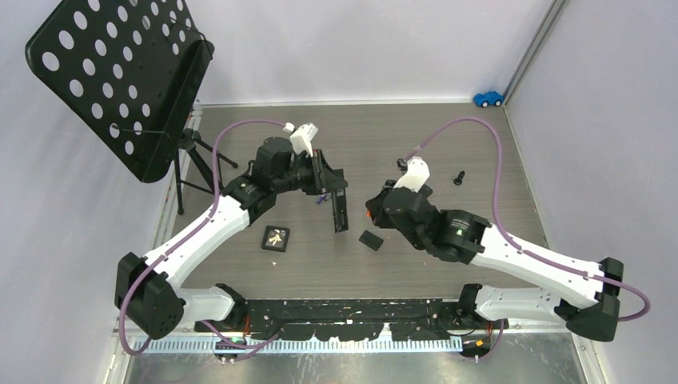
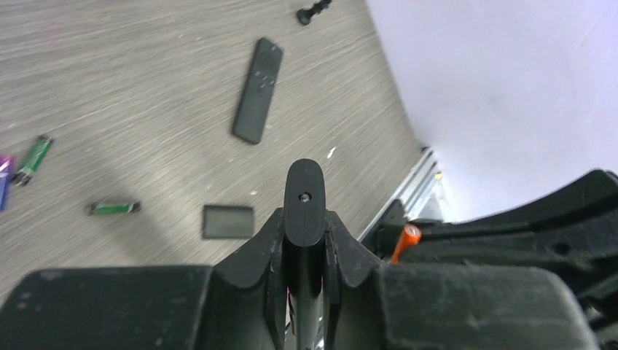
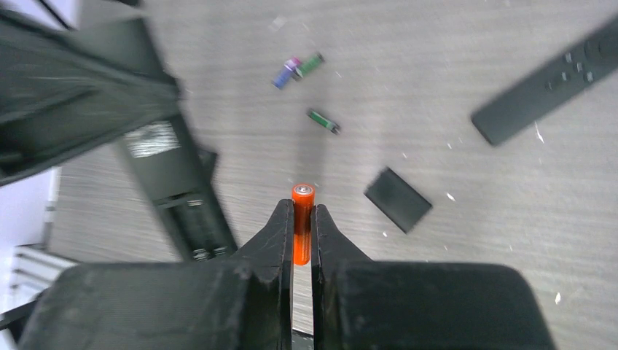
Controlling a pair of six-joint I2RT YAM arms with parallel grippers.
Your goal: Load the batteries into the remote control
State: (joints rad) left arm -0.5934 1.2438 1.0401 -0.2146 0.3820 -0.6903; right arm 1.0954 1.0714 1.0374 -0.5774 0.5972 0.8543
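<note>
The left gripper point(image 2: 304, 227) is pinched on the end of a black remote point(image 1: 340, 210) and holds it off the table point(image 1: 448, 144), near the middle and a little to the left. In the right wrist view the remote's back is turned toward the camera, and its battery bay point(image 3: 195, 219) is open with nothing in it.

The right gripper point(image 3: 302, 213) is pressed tight on an orange battery point(image 3: 302, 195). The battery stands upright between the fingers point(image 3: 273, 233), with its metal cap just clear of the tips. This gripper hangs just right of the remote's near end, close to it but not touching.

Three more batteries lie loose on the table past the right gripper's tips. A blue battery point(image 3: 286, 74) and a green battery point(image 3: 312, 63) lie side by side. A second green one point(image 3: 323, 121) lies alone, closer to the gripper. From above, the blue one shows just beside the held remote.

A small black cover point(image 1: 370, 240) lies flat on the table, just near of the right gripper. A second remote point(image 2: 257, 91) lies buttons up further right, between the cover and a small black peg point(image 1: 459, 178). A black square card point(image 1: 276, 238) sits left of the cover. A perforated black stand point(image 1: 120, 72) rises at the far left, and a blue toy car point(image 1: 488, 98) sits at the far right edge.
</note>
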